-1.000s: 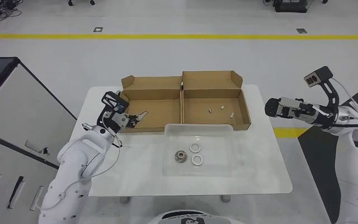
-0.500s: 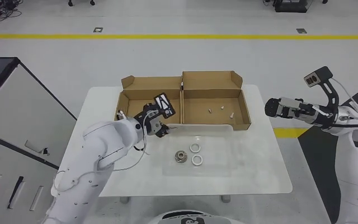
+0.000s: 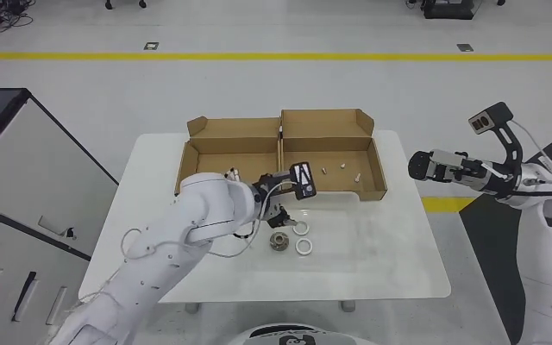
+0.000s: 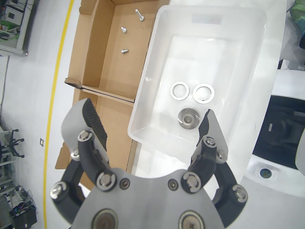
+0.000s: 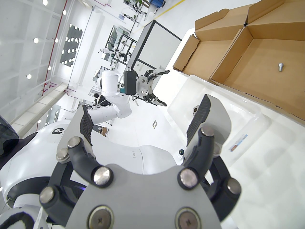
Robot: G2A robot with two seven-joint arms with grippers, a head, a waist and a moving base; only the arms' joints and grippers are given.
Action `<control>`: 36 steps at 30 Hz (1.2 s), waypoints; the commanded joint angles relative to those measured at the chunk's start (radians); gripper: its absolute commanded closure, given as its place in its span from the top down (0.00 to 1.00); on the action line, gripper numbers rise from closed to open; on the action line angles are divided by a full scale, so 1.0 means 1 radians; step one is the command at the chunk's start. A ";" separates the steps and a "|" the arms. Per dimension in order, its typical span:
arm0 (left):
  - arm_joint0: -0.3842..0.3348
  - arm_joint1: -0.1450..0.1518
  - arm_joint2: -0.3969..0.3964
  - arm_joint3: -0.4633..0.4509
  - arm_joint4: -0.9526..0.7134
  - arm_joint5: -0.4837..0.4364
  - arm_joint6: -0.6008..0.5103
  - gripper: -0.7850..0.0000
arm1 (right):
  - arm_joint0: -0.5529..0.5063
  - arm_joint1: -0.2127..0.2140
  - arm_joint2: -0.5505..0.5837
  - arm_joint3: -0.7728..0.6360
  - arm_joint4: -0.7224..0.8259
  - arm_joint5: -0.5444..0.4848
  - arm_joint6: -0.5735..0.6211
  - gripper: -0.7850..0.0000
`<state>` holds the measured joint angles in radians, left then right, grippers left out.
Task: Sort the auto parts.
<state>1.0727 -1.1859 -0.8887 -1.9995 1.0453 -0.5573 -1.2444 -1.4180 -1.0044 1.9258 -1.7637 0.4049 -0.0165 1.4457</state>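
My left claw (image 4: pixel 150 121) gaping wide, empty, poised over clear bin (image 4: pixel 152 48), still high above and to one side of flanged bushing (image 4: pixel 188 118). Washers (image 4: pixel 180 91) lie just beside bushing.
Step, I judge: picking bushing.
Next: descend, straddle flange, close.
My right claw (image 5: pixel 144 109) open, empty, at counter (image 3: pixel 388 259) edge.

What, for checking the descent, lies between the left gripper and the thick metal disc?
Nothing; the left wrist view shows bare air from left gripper to thick metal disc.
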 commanded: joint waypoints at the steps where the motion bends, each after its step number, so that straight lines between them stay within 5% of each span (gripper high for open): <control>1: -0.033 -0.010 0.048 0.033 -0.009 0.026 -0.030 1.00 | 0.000 0.000 0.000 0.000 0.000 0.000 0.000 1.00; 16: -0.257 -0.093 0.313 0.262 -0.170 0.134 -0.152 1.00 | 0.000 0.000 0.000 0.000 0.000 0.000 0.000 1.00; 36: -0.351 -0.179 0.465 0.459 -0.206 0.179 -0.127 1.00 | 0.000 0.000 0.000 0.000 0.000 0.000 0.000 1.00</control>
<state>0.7227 -1.3646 -0.4255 -1.5388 0.8300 -0.3775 -1.3732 -1.4180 -1.0044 1.9258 -1.7637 0.4049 -0.0165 1.4457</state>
